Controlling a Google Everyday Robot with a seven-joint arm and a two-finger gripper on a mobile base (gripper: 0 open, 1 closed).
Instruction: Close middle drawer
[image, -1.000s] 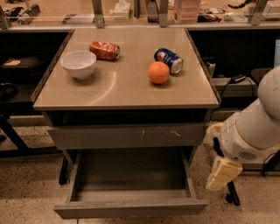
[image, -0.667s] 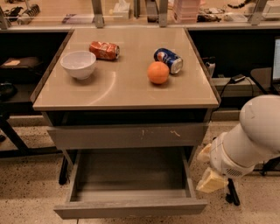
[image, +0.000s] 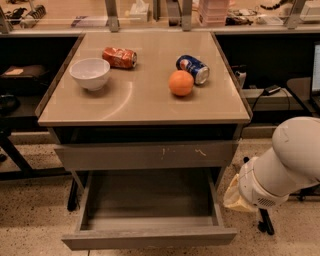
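The middle drawer (image: 149, 238) is pulled far out at the bottom of the view, with a plain handle-less front and a bare grey interior (image: 150, 197). My gripper (image: 233, 196) shows as a pale yellowish part at the end of the white arm (image: 285, 165). It is low on the right, just outside the drawer's right side wall and behind its front panel. Most of it is hidden by the arm.
Above the open drawer is a shut drawer front with pale scratch marks (image: 145, 156). The tan table top (image: 140, 102) holds a white bowl (image: 90, 73), a red can (image: 120, 57), a blue can (image: 193, 69) and an orange (image: 181, 83). Dark shelves and cables flank the table.
The arm has swung lower and to the left, bringing the gripper closer to the drawer's right side. The drawer has not moved.
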